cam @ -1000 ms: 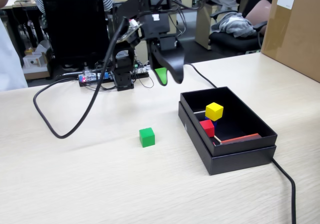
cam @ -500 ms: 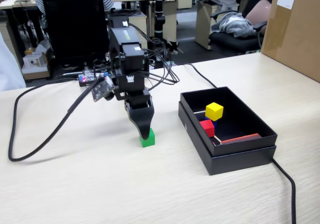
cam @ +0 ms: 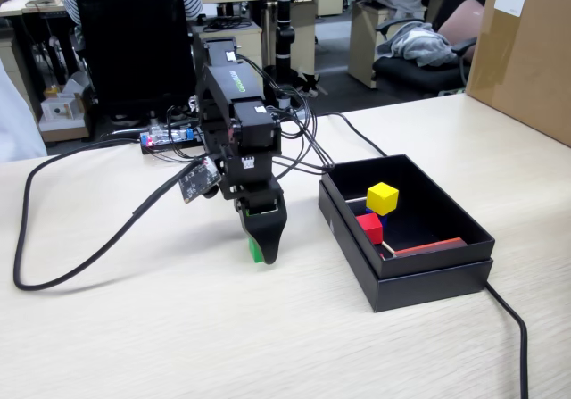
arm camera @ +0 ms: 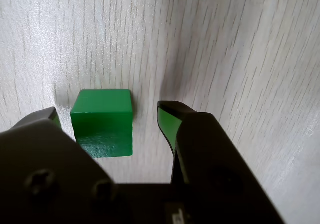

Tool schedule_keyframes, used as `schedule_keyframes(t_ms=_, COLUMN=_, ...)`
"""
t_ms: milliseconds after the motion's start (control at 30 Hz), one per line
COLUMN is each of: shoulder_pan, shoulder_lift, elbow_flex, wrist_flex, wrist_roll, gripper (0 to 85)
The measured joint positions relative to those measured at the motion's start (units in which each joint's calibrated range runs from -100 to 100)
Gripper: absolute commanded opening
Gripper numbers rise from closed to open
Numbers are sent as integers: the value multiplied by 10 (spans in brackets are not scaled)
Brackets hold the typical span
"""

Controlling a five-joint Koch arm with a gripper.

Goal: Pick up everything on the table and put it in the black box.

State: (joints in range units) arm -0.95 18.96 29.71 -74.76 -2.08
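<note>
A: Now the hand (arm camera: pixel 107 119) sits low on the worktop (cam: pixel 134 328), jaws spread either side of the green cube (arm camera: pixel 102 121), centre-left in the wrist view.

B: Not clamped yet. Closing comes next, then carrying it to the black box (cam: pixel 428 270) at right.

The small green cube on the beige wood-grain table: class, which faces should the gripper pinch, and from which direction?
Pinch the small green cube across its two opposite vertical side faces, coming straight down. It sits flat on the table, and the open gripper already straddles it.
</note>
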Motion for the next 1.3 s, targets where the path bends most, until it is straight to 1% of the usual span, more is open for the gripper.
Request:
schedule_keyframes(t_ms=33, shoulder_pan=0, shoulder_lift=5, elbow_flex=0, wrist_flex=0, wrist_roll=1, gripper=307)
schedule_keyframes(t_ms=67, shoulder_pan=1, shoulder_lift=8, elbow_flex=0, wrist_flex=0, wrist_roll=2, gripper=254)
schedule_keyframes(t_ms=100, shoulder_pan=1, shoulder_lift=12, elbow_flex=1, wrist_flex=3, wrist_roll=7, gripper=152)
schedule_keyframes(t_ms=133, shoulder_pan=1, shoulder_lift=12, elbow_flex=1, wrist_flex=3, wrist_roll=7, gripper=121)
schedule_keyframes(t_ms=167, shoulder_pan=1, shoulder_lift=12, elbow_flex=5, wrist_flex=3, wrist_roll=9, gripper=53)
schedule_keyframes(t_ms=200, shoulder_pan=1, shoulder_lift=14, elbow_flex=14, wrist_flex=3, wrist_roll=10, gripper=25)
schedule_keyframes(t_ms=333, shoulder_pan=1, shoulder_lift=4, elbow_flex=17, wrist_flex=3, wrist_roll=13, gripper=25)
schedule_keyframes(t_ms=367, shoulder_pan=7, shoulder_lift=-82, elbow_flex=16, wrist_flex=2, wrist_roll=14, gripper=25)
schedule_keyframes(t_ms=400, shoulder_pan=7, shoulder_lift=-84, elbow_flex=16, wrist_flex=2, wrist_roll=14, gripper=25)
schedule_keyframes(t_ms=467, shoulder_pan=37, shoulder_lift=-186, elbow_flex=84, wrist_flex=0, wrist_roll=15, gripper=25)
schedule_keyframes(t_ms=533, shoulder_pan=77, shoulder_lift=-221, elbow_flex=204, wrist_flex=-1, wrist_roll=16, gripper=25)
schedule_keyframes(t_ms=567, shoulder_pan=78, shoulder_lift=-221, elbow_flex=204, wrist_flex=-1, wrist_roll=16, gripper=25)
schedule_keyframes(t_ms=600, shoulder_pan=86, shoulder_lift=-215, elbow_flex=215, wrist_flex=-2, wrist_roll=17, gripper=27)
schedule_keyframes(t_ms=633, shoulder_pan=113, shoulder_lift=-164, elbow_flex=255, wrist_flex=-2, wrist_roll=24, gripper=28)
schedule_keyframes(t_ms=667, shoulder_pan=114, shoulder_lift=-163, elbow_flex=257, wrist_flex=-2, wrist_roll=24, gripper=28)
schedule_keyframes(t_ms=733, shoulder_pan=127, shoulder_lift=-65, elbow_flex=286, wrist_flex=-2, wrist_roll=35, gripper=28)
schedule_keyframes(t_ms=767, shoulder_pan=127, shoulder_lift=-61, elbow_flex=286, wrist_flex=-2, wrist_roll=36, gripper=28)
schedule_keyframes(t_ms=867, shoulder_pan=129, shoulder_lift=35, elbow_flex=288, wrist_flex=-2, wrist_roll=45, gripper=31)
schedule_keyframes(t_ms=967, shoulder_pan=130, shoulder_lift=63, elbow_flex=291, wrist_flex=-2, wrist_roll=47, gripper=130)
schedule_keyframes(t_ms=1000, shoulder_pan=130, shoulder_lift=83, elbow_flex=310, wrist_flex=-2, wrist_roll=47, gripper=279)
schedule_keyframes(t_ms=1033, shoulder_pan=130, shoulder_lift=83, elbow_flex=310, wrist_flex=-2, wrist_roll=48, gripper=330)
schedule_keyframes(t_ms=1133, shoulder_pan=130, shoulder_lift=82, elbow_flex=311, wrist_flex=-2, wrist_roll=51, gripper=428)
schedule_keyframes(t_ms=1167, shoulder_pan=130, shoulder_lift=83, elbow_flex=311, wrist_flex=-2, wrist_roll=51, gripper=449)
schedule_keyframes(t_ms=1267, shoulder_pan=130, shoulder_lift=66, elbow_flex=309, wrist_flex=-2, wrist_roll=52, gripper=467)
schedule_keyframes(t_ms=1300, shoulder_pan=130, shoulder_lift=35, elbow_flex=297, wrist_flex=-3, wrist_roll=52, gripper=467)
